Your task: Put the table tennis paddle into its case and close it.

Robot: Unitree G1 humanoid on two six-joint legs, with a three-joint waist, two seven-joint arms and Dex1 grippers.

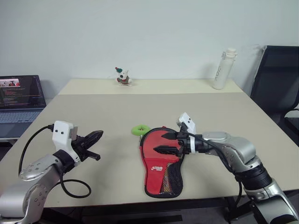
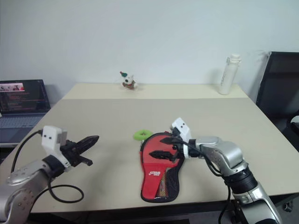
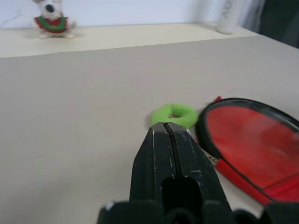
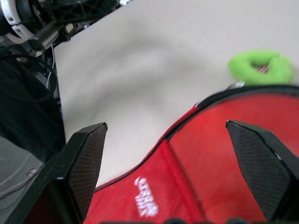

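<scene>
Case point(image 1: 161, 163) lies flat near the table point(image 1: 117, 116) front edge at 6 o'clock: red side up, white lettering, black mesh, green ring on the table point(image 1: 140, 129) at its 11 o'clock. Right gripper point(image 1: 164, 145) hovers over the round end, fingers spread wide, holding nothing. Left gripper point(image 1: 93, 145) at 8 o'clock, pinched closed, empty, pointing toward the case.

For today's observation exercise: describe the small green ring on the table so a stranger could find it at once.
Start at the beige table, then find the red paddle-shaped case lying near its front edge. The green ring sits on the tabletop at the case's rounded far end; it is the one bright green, doughnut-shaped thing there.
</scene>
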